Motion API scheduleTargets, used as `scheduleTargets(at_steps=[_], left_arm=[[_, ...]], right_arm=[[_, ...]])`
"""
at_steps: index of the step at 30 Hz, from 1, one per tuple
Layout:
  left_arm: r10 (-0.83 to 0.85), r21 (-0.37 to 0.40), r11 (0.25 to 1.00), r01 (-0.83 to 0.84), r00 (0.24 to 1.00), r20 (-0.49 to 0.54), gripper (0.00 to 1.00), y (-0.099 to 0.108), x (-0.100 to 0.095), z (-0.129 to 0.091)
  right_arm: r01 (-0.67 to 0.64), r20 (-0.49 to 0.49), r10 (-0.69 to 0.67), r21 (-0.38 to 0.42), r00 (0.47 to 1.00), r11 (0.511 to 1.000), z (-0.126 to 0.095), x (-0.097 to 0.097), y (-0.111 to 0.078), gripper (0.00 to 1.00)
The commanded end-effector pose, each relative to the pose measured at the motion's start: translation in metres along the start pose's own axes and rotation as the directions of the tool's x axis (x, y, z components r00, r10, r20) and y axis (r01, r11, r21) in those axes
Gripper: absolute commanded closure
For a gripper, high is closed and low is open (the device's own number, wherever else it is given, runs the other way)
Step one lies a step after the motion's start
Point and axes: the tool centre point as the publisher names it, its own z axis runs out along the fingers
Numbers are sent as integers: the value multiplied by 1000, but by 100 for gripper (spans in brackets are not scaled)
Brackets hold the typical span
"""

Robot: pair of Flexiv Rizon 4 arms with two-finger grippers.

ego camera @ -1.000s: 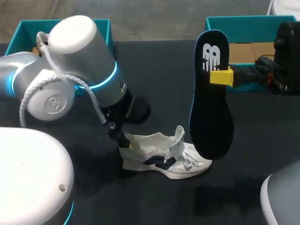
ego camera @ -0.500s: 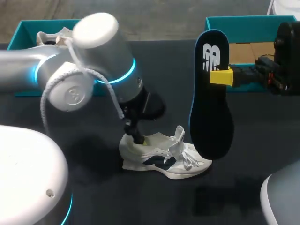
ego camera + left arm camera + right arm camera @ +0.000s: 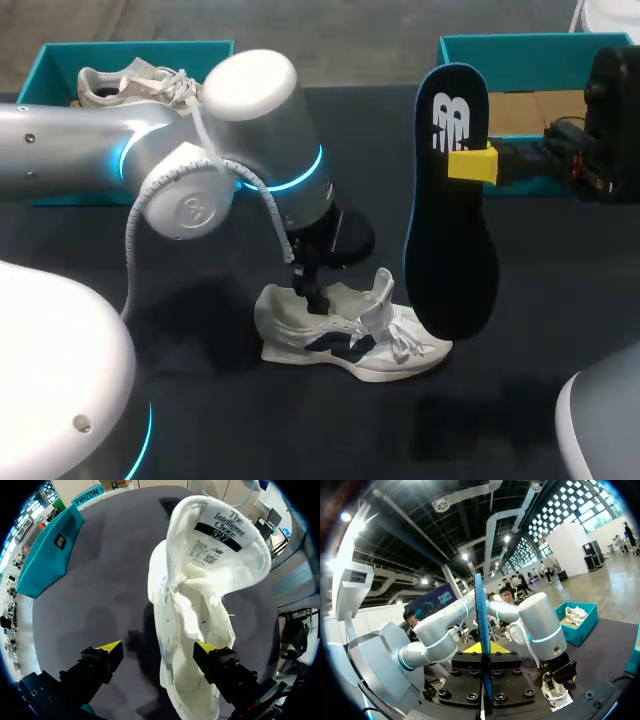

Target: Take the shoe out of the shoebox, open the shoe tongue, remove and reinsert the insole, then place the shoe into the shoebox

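The white shoe [image 3: 345,335] stands on the dark counter [image 3: 200,400] with its tongue raised. The left jaws hang spread apart over its heel end, gripping nothing. The right jaws are clenched on the dark insole [image 3: 450,200], held on end near the heel, well clear of the teal shoebox [image 3: 520,50].

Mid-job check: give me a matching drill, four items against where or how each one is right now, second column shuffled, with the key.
Column one
1. insole
2. nearer shoe
3. farther shoe
4. left gripper

Column two
A. in the left shoebox
B. open, at the nearer shoe's collar
C. upright, clamped in the right gripper
D. on the table, tongue lifted

Pairs: 1-C, 2-D, 3-A, 4-B
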Motion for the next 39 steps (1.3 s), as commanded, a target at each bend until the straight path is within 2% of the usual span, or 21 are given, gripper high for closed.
scheduleTargets(at_steps=[1, 3, 6, 7, 12, 15, 16, 18, 26, 27, 28, 29, 30, 39], left_arm=[[-3, 4, 1000, 3, 1000, -10, 15, -2, -2, 12], [-5, 12, 1000, 5, 1000, -23, 16, -2, 0, 14], [-9, 16, 1000, 9, 999, -35, 25, -2, 2, 17], [-9, 14, 1000, 9, 999, -34, 25, -2, 2, 18], [-5, 9, 1000, 5, 1000, -28, 35, -3, 3, 19], [-2, 5, 1000, 3, 1000, -28, 38, -4, 5, 21], [-2, 4, 1000, 2, 1000, -28, 46, -5, 5, 22], [0, -1, 1000, 0, 1000, -29, 54, -6, 6, 24], [3, -15, 1000, -4, 999, -41, 62, -7, 6, 31], [3, -16, 1000, -3, 999, -42, 67, -7, 6, 32], [2, -17, 1000, -3, 999, -44, 79, -7, 6, 33], [1, -18, 1000, -2, 999, -44, 95, -7, 6, 33], [0, -17, 1000, -1, 999, -45, 100, -7, 6, 33], [6, -7, 1000, -6, 999, -36, 100, -5, 6, 29]], right_arm=[[-3, 2, 3, 1, 1000, 1000, 1, 0, -1, 100], [-3, 2, 3, 1, 1000, 1000, 1, 0, -1, 100], [-3, 2, 3, 1, 1000, 1000, 1, 0, -1, 100], [-3, 2, 3, 1, 1000, 1000, 1, 0, -1, 100], [-3, 2, 3, 1, 1000, 1000, 1, 0, -1, 100], [-3, 2, 3, 1, 1000, 1000, 1, 0, -1, 100], [-3, 2, 3, 1, 1000, 1000, 1, 0, -1, 100], [-3, 2, 3, 1, 1000, 1000, 1, 0, -1, 100], [-3, 2, 3, 1, 1000, 1000, 1, 0, -1, 100], [-3, 2, 3, 1, 1000, 1000, 1, 0, -1, 100], [-3, 2, 3, 1, 1000, 1000, 1, 0, -1, 100], [-3, 2, 3, 1, 1000, 1000, 1, 0, -1, 100], [-3, 2, 3, 1, 1000, 1000, 1, 0, -1, 100], [-3, 2, 3, 1, 1000, 1000, 1, 0, -1, 100]])
